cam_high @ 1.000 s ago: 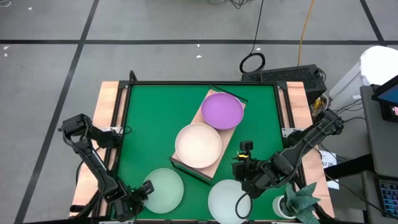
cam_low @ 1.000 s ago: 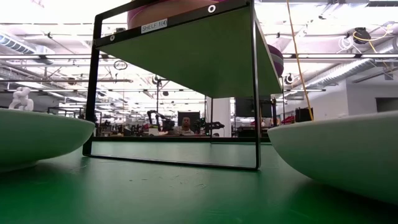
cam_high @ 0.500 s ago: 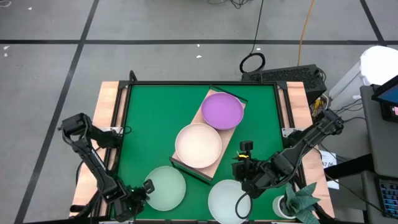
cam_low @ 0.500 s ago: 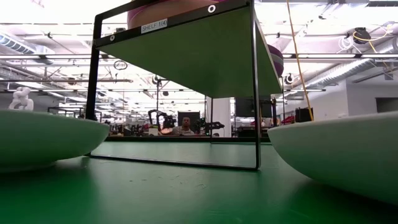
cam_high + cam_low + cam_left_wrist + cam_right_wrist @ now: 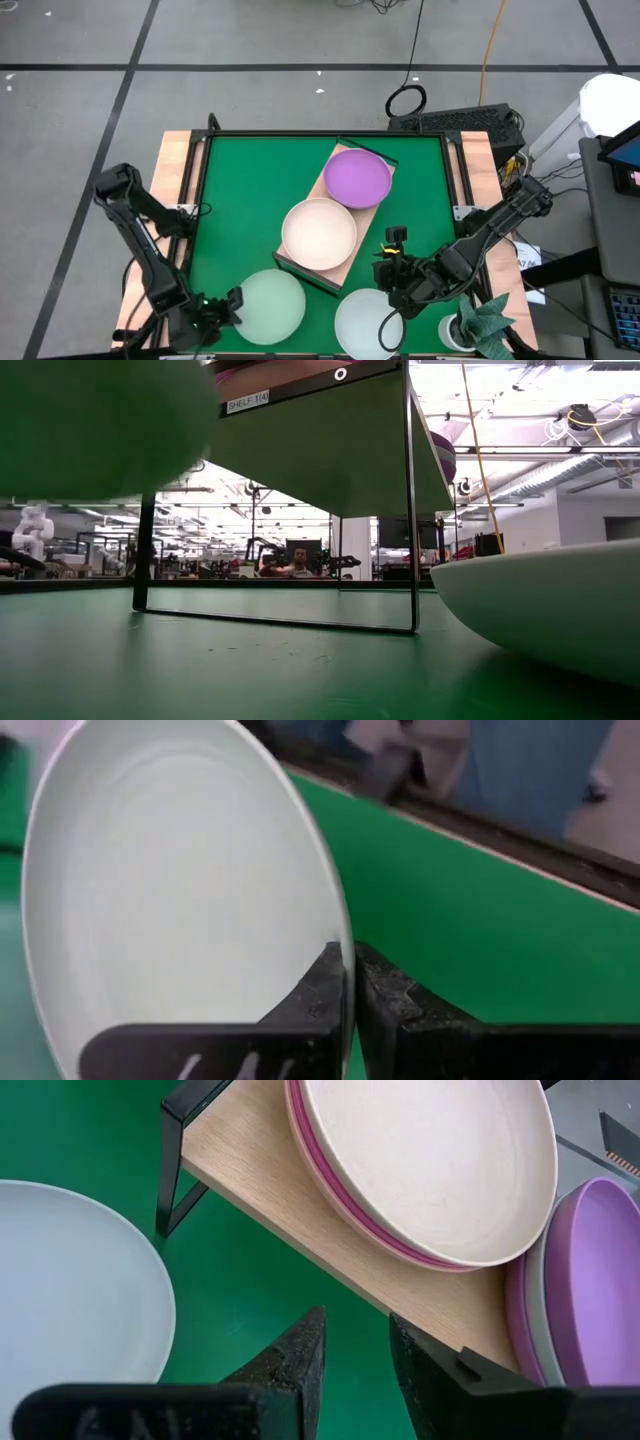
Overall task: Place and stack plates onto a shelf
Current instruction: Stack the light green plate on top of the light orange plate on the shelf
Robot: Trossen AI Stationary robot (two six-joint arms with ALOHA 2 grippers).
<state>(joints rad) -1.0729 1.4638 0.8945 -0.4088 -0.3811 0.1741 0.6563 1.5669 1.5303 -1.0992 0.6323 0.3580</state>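
Note:
My left gripper (image 5: 238, 300) is shut on a pale mint plate (image 5: 272, 307) at the table's near left. The plate is up in the air in the low view (image 5: 90, 420). My right gripper (image 5: 385, 275) is open and empty, its fingers (image 5: 300, 1365) standing over the green mat between a whitish blue plate (image 5: 368, 322) and the shelf (image 5: 345, 268). The whitish blue plate rests on its base on the mat. On the wooden shelf lie a cream plate (image 5: 319, 233) on top of a pink one (image 5: 318, 1160), and a purple plate (image 5: 357, 177) on a pale one. My left gripper pinches the mint plate's rim (image 5: 340, 935) between its two fingers, one on the inner face and one on the underside. The fingers come down at a slant from the table's left, at the plate's left edge. The plate is lifted clear of the mat.
The shelf stands slantwise in the middle of the green mat (image 5: 230, 190); its thin dark frame leg (image 5: 411, 510) shows in the low view. A small potted plant (image 5: 480, 325) stands at the near right corner. A person shows far off in the room (image 5: 297, 560).
My left gripper has first slid the mint plate a little toward the table's right, then raised it. The plate, which rested on the mat, now hangs clear above it. My right gripper has kept still.

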